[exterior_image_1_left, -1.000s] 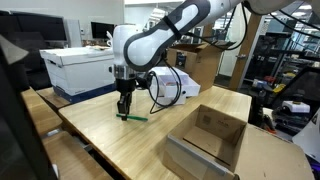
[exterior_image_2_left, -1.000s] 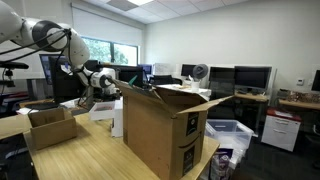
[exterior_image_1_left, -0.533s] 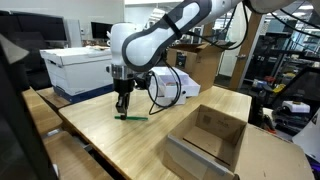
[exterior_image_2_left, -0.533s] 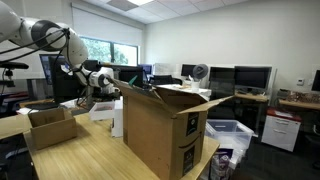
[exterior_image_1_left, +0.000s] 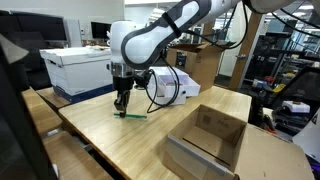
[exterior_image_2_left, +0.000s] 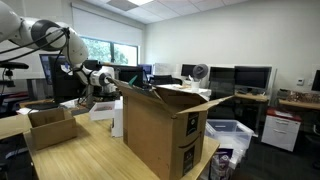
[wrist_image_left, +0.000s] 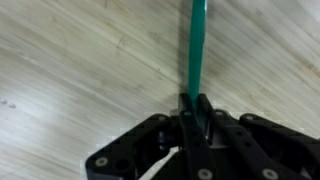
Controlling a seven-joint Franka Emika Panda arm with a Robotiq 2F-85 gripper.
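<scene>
Nearest, in the wrist view, the gripper (wrist_image_left: 195,108) has its fingers (wrist_image_left: 183,112) drawn almost fully together, pinching 1 end of a green marker (wrist_image_left: 194,50). The marker is held just above the wooden table (wrist_image_left: 70,60) and points straight away from the jaws.

In an exterior view, the open cardboard box (exterior_image_1_left: 210,140) sits at the near end of the table. The marker lies beyond the box, well apart from it, toward the far edge. The arm (exterior_image_1_left: 150,40) stands over the marker with the gripper pointing straight down.

The step in hand looks like the pick-up. The grip is made, and the marker has just come off the wood. The next move calls for a further slow, straight lift. Because the hold is at 1 end only (the long free end could droop or twist between the pads), the wrist should stay level until the marker is well clear of the table.

Counted out: 1 marker, 1 gripper on 1 arm, and 2 open boxes, 1 low and 1 tall, on this table. Farther beyond the box, behind the arm, stands 1 white carton (exterior_image_1_left: 80,70). In an exterior view, the tall cardboard box (exterior_image_2_left: 165,130) with raised flaps fills the foreground, and 1 desk fan (exterior_image_2_left: 198,72) stands far behind it.
</scene>
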